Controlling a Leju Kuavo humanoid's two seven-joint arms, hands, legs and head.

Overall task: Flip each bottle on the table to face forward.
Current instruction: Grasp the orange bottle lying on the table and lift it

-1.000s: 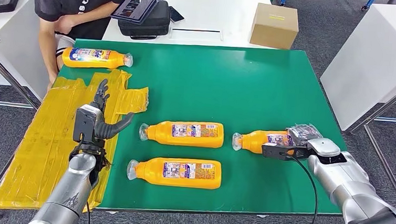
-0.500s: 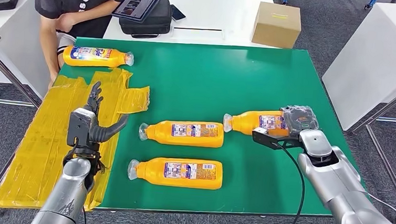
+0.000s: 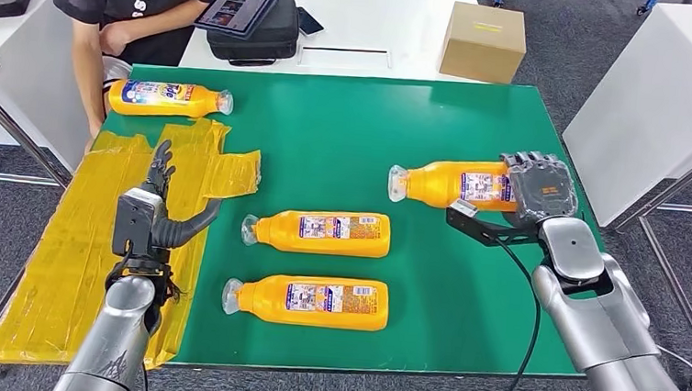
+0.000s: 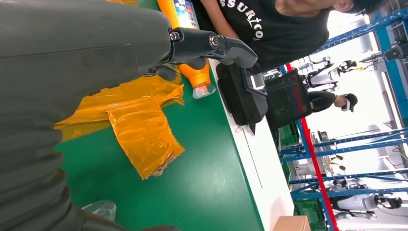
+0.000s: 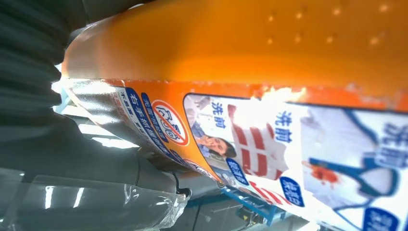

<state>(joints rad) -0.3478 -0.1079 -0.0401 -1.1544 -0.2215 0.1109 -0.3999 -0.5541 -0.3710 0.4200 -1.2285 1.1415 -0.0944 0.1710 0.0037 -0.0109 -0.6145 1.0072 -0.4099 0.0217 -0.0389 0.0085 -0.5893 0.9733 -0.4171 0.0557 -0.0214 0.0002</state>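
Right robot hand (image 3: 540, 186) clamps base of orange plastic bottle (image 3: 458, 184), lifted above green desk (image 3: 439, 128). Left robot hand (image 3: 153, 211) empty, fingers spread, over yellow taped patch (image 3: 81, 241).

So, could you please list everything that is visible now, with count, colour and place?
Bottles: four, orange. One gripped by the right hand; two lying mid-table; one at the far left corner.
Table: one, green.
Plastic sheet: one, yellow, crumpled on the table's left side.
Cardboard box: one, brown, on the white table behind.
Bag: one, black, on that white table, a tablet resting on it.
Person: one, black shirt, beyond the far left corner.
Left hand: raised over the plastic sheet, holding nothing.
Right hand: grips the bottle's base end.
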